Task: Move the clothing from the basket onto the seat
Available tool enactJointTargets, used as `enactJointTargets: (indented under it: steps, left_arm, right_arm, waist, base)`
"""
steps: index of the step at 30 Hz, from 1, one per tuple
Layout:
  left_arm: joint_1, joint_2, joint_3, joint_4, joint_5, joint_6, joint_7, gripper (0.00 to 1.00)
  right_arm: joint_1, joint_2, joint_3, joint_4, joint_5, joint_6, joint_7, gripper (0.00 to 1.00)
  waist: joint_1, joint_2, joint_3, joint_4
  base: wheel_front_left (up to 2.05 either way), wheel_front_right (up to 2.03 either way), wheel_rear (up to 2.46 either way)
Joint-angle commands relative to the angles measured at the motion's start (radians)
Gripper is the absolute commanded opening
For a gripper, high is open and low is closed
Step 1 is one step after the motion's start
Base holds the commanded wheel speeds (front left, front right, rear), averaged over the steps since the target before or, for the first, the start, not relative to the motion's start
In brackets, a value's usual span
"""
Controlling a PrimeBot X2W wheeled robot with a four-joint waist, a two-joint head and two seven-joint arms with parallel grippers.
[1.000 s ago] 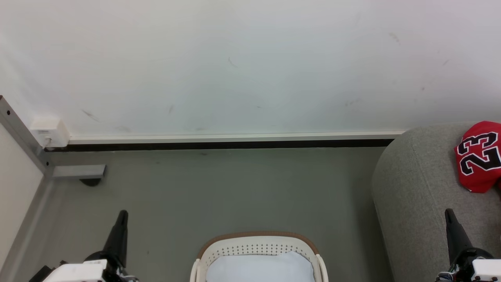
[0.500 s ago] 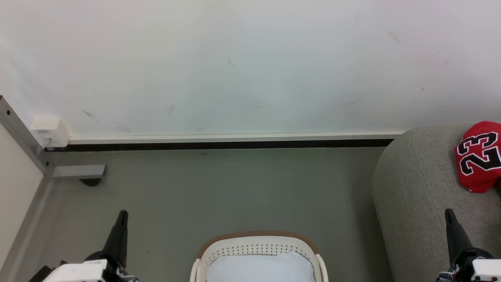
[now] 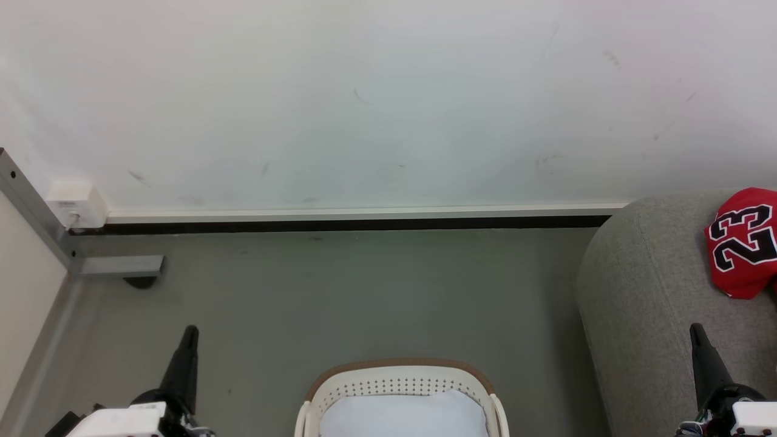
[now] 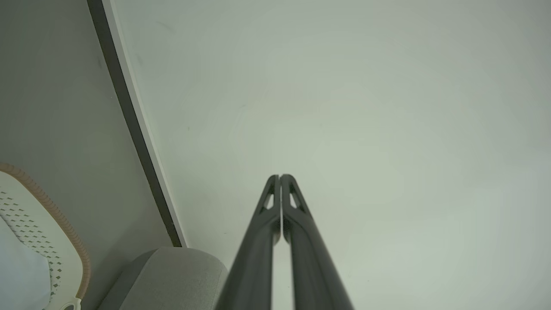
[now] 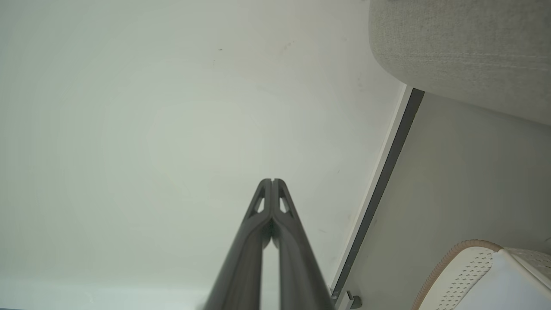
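A: There's the red jersey (image 3: 743, 243), black "23" face up, lying on the grey seat (image 3: 643, 291), off to the basket's (image 3: 400, 371) right and farther back, cut by the picture's edge

B: And the basket? Cream perforated walls, brown rim, a pale white-blue cloth (image 3: 403, 416) lying inside it. The seat's rounded end sits near the basket's right side, apart from it

A: Right of the basket, the right gripper (image 3: 695, 329) points up against the seat's fabric. In its wrist view the two dark fingers (image 5: 247, 258) are pressed together, nothing between them

B: Same on the other side! The left gripper (image 3: 190, 331) stands left of the basket over the grey floor (image 3: 364, 291), fingers (image 4: 256, 258) closed tip to tip, empty

A: Beyond the basket the floor meets a dark skirting strip (image 3: 364, 224), then the white wall (image 3: 388, 109)

B: Far left of the basket, a small white box (image 3: 76, 203) sits low on that wall, beside a grey metal frame (image 3: 118, 265)
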Motion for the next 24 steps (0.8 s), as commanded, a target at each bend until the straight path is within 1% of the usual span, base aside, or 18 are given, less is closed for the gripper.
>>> enactJointTargets:
  steps: [1,24]
  left_arm:
    - [-0.008,0.007,0.002,-0.004,-0.014,-0.006,0.004,0.00]
    - [-0.008,0.007,0.002,-0.004,-0.014,-0.006,0.004,0.00]
  right_arm:
    - [-0.012,0.000,-0.004,-0.005,0.001,-0.002,0.003,0.00]
    - [-0.012,0.000,-0.004,-0.005,0.001,-0.002,0.003,0.00]
  waist:
    - [0.0000,0.0000,0.000,0.000]
    - [0.0000,0.0000,0.000,0.000]
  base:
    - [0.00,0.00,0.00]
    - [0.00,0.00,0.00]
